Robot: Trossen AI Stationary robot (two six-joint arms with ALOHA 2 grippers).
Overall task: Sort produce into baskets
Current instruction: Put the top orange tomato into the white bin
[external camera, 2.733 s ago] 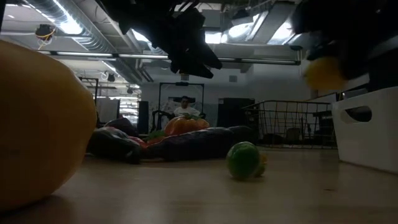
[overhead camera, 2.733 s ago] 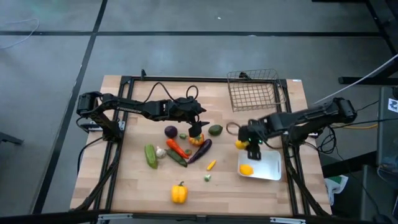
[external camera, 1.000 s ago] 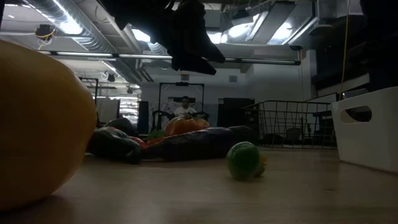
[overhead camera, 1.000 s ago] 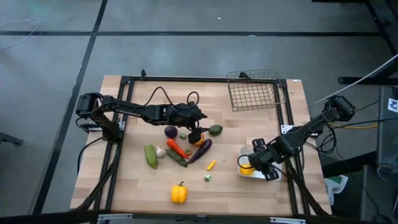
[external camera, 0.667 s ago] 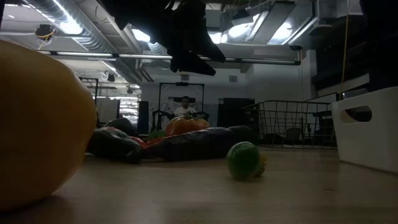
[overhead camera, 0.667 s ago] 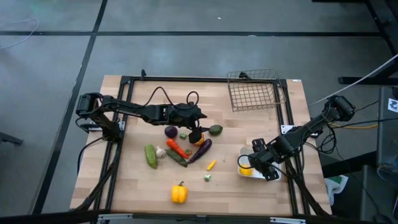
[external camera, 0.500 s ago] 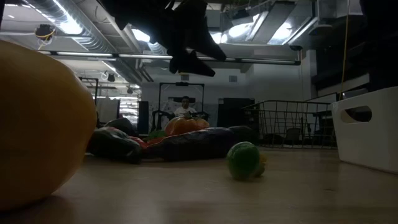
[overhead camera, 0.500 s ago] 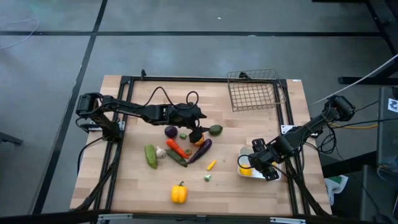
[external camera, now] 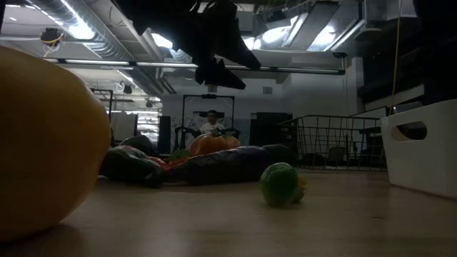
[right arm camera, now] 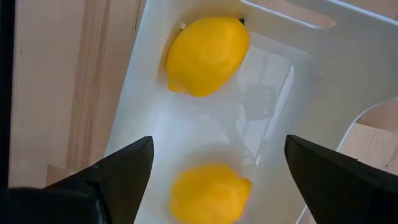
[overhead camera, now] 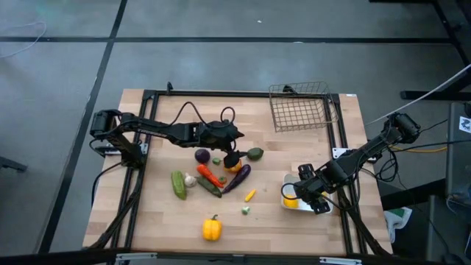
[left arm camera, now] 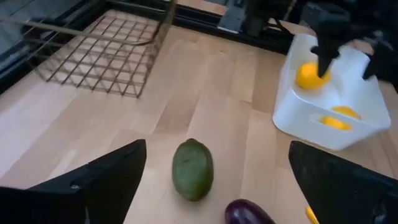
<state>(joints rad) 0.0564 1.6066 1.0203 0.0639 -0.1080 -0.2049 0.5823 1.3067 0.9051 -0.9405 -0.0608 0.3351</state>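
My left gripper (overhead camera: 232,154) hangs open above a pile of produce at mid-table: orange carrot (overhead camera: 208,177), purple eggplant (overhead camera: 237,178), green cucumber (overhead camera: 178,184), white garlic (overhead camera: 190,179). Its wrist view (left arm camera: 217,149) looks past a green oval fruit (left arm camera: 193,169) lying on the table. My right gripper (overhead camera: 300,193) hangs open over the white tray (overhead camera: 321,193). Two yellow lemons (right arm camera: 208,55) (right arm camera: 210,193) lie on the tray's floor below it, untouched. The wire basket (overhead camera: 300,107) stands at the far right. A yellow pepper (overhead camera: 212,228) sits near the front edge.
A small yellow piece (overhead camera: 250,195) and a small green piece (overhead camera: 245,210) lie between the pile and the tray. A purple round piece (overhead camera: 202,155) sits left of my left gripper. Bare wood lies at the near left and the far left.
In the last second my right arm has kept still, while my left gripper has moved slightly. Earlier, my right gripper carried a lemon above the table; it has since gone toward the near edge and down over the tray, and that lemon now lies in the tray.
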